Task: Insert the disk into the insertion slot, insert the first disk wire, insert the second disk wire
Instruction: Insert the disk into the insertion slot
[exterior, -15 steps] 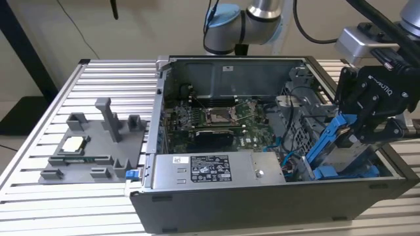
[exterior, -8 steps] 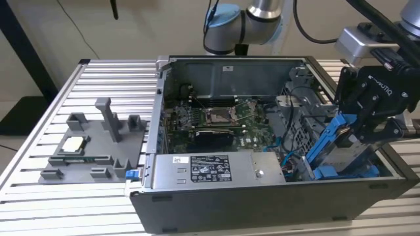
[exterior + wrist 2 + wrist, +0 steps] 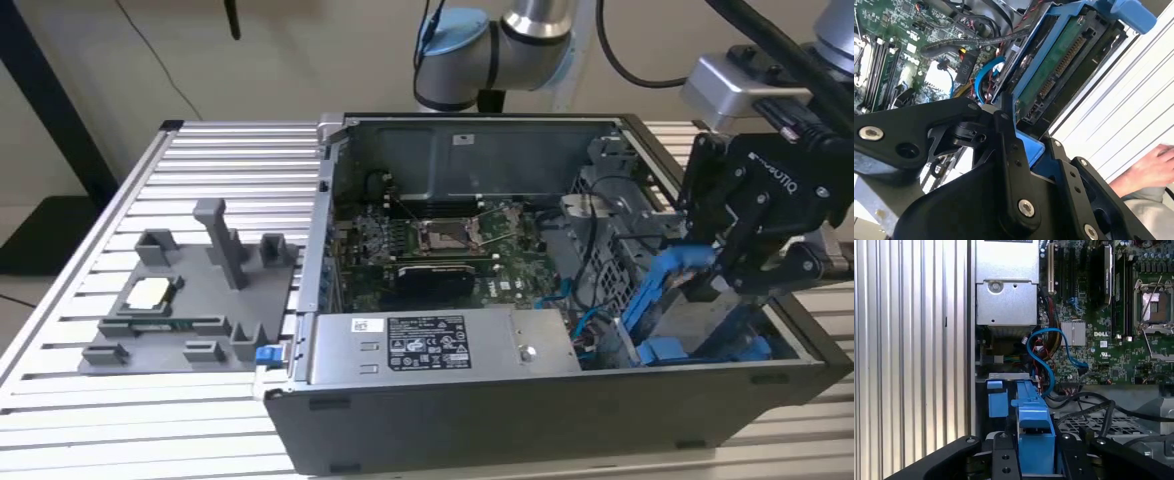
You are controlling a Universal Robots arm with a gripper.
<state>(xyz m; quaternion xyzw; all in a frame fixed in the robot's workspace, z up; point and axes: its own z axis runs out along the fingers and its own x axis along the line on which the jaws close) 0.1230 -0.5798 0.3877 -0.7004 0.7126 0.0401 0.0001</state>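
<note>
The disk (image 3: pixel 663 292), a flat silver-grey hard drive in a bright blue plastic carrier, stands steeply tilted inside the open dark grey computer case (image 3: pixel 534 430). It sits at about four o'clock of the case in the exterior view, with its lower end down among the blue bay parts there. In the second wrist view the disk (image 3: pixel 1059 65) shows its green circuit-board underside and a long black connector along one end. In the first wrist view the carrier's blue edge (image 3: pixel 1030 415) runs up between the fingers.

The black two-finger gripper (image 3: pixel 750 285) is closed on the disk, its fingers (image 3: pixel 1006 132) pressed to the carrier's sides. Both wrist views show this grip (image 3: pixel 1036 452).

Just beside the disk a thin blue cable (image 3: pixel 1054 342) loops over the green motherboard (image 3: pixel 1104 340), which lies at the case's centre (image 3: pixel 441 235). At six o'clock of the case is a grey labelled power-supply box (image 3: pixel 427 345).

The case rests on a slatted aluminium table (image 3: pixel 214 160). At nine o'clock from the case, well apart from the gripper, is a grey plastic fixture tray (image 3: pixel 187 300) with upright posts.

In the second wrist view a person's hand (image 3: pixel 1149 167) with a grey sleeve rests on the slats near the case.
</note>
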